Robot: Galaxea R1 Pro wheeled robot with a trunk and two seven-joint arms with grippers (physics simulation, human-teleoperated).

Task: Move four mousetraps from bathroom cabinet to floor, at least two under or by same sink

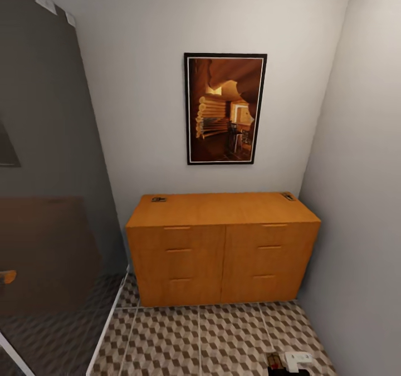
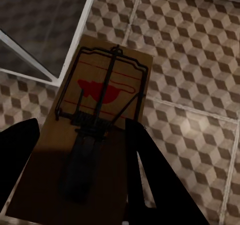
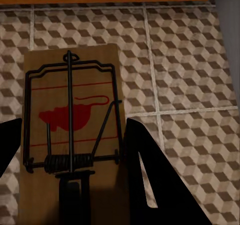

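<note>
Each arm carries one mousetrap over the tiled floor (image 1: pixel 223 337). The left fingers (image 2: pixel 150 175) are clenched on a mousetrap (image 2: pixel 100 115) whose long axis runs straight out from between them, its wire bar at the far end. The right fingers (image 3: pixel 145 175) grasp a second mousetrap (image 3: pixel 72 130) the same way. Two more mousetraps rest on the cabinet (image 1: pixel 223 253) top, one at the back left corner (image 1: pixel 159 199) and one at the back right corner (image 1: pixel 288 196), well ahead of both arms. The floor lies directly beyond the held traps, so lowering either arm would probably set its trap down; no sink is visible from here.
</note>
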